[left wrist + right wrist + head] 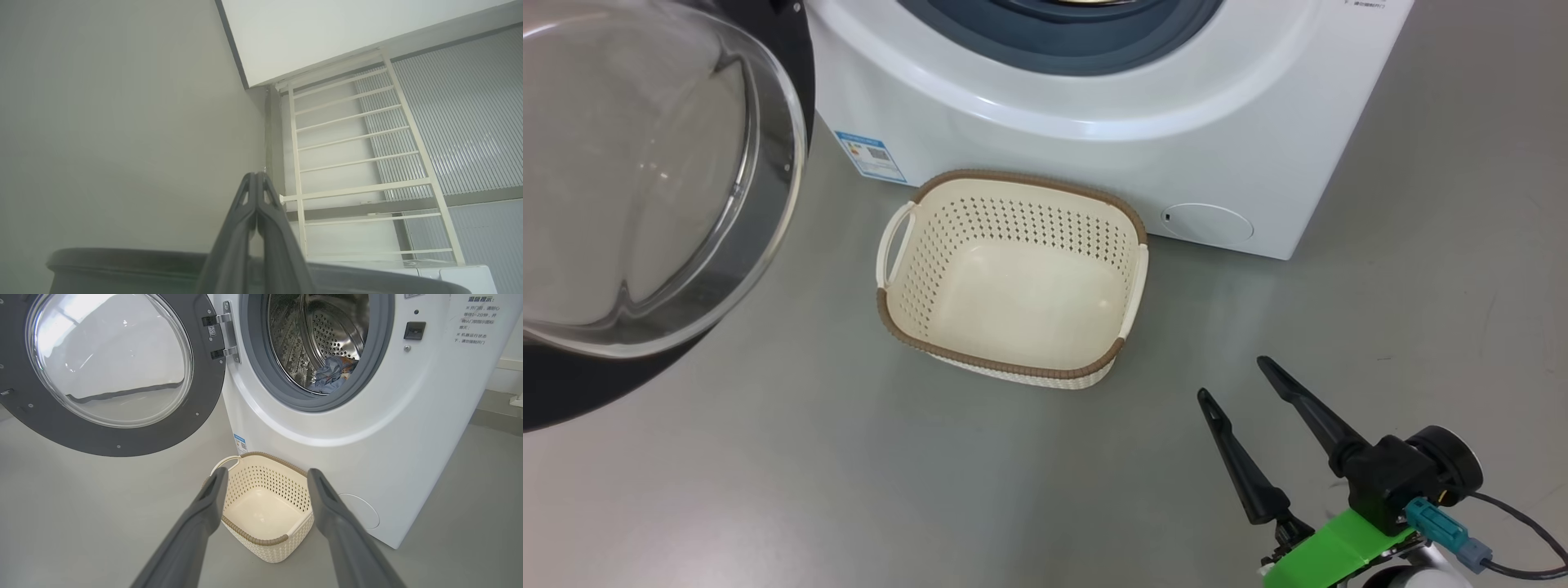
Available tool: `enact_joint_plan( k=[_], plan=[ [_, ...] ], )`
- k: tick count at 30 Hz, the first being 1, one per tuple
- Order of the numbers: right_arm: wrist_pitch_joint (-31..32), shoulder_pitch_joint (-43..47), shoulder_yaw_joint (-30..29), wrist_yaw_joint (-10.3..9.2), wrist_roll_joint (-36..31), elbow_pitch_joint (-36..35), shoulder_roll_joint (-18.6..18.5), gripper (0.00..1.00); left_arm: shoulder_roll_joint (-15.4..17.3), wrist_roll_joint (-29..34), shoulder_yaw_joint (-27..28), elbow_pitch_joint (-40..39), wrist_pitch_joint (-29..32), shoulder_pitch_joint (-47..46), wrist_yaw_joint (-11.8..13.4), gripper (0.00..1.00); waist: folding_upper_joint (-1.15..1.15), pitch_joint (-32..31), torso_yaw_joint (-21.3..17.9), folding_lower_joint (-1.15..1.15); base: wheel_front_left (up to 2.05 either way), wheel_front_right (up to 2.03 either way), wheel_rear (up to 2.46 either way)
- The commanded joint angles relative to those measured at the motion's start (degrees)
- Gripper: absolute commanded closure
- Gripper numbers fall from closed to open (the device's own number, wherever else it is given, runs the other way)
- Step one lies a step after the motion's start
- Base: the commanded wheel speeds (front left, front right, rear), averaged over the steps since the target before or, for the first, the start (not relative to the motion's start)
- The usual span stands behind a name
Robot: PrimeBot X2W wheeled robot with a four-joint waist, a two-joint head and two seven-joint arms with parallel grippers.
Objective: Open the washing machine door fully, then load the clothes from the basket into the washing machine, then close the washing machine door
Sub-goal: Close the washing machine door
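The washing machine (1094, 106) (367, 428) stands with its door (645, 180) (110, 367) swung wide to the left. Light-blue clothes (331, 373) lie inside the steel drum. The cream basket (1013, 282) (265, 508) sits on the floor in front of the machine with nothing in it. My right gripper (1233, 380) (265, 477) hovers open in front of the basket and to its right, nothing between its fingers. My left gripper (256, 175) is shut on nothing and points up at a wall corner and a white ladder-like rack.
Grey floor (768, 474) spreads around the basket. The open door overhangs the floor on the left. A round filter cover (1207, 222) sits low on the machine's front. A dark curved rim (122, 261) crosses the bottom of the left wrist view.
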Motion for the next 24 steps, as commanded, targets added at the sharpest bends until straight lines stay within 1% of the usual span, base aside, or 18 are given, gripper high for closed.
enact_joint_plan(
  k=[1,12,15,24],
  plan=[
    [-0.3,-1.2,1.6,0.51,-0.3,-1.4,0.4,0.00,4.8,-0.6,0.4,-0.4,1.2,-0.3,-0.5,1.00,0.00,-0.1,0.0,0.00,0.00,0.00,0.00],
    [-0.4,-1.0,1.6,0.51,-0.4,-1.0,0.6,0.00,5.1,-1.7,-1.2,3.3,8.4,-1.4,-3.6,1.00,0.00,-0.9,0.3,0.00,0.00,0.00,0.00],
    [-0.4,-1.0,1.8,0.51,-0.4,-0.9,0.7,0.00,5.1,-1.6,-1.5,3.7,9.0,-1.3,-3.9,1.00,0.00,-1.1,0.3,0.00,0.00,0.00,0.00],
    [-0.7,-0.9,2.1,0.51,-0.3,-0.3,0.9,0.00,4.0,-1.3,-3.9,4.2,14.3,-0.8,-5.4,1.00,0.00,-1.9,0.4,0.00,0.00,0.00,0.00]
  ],
)
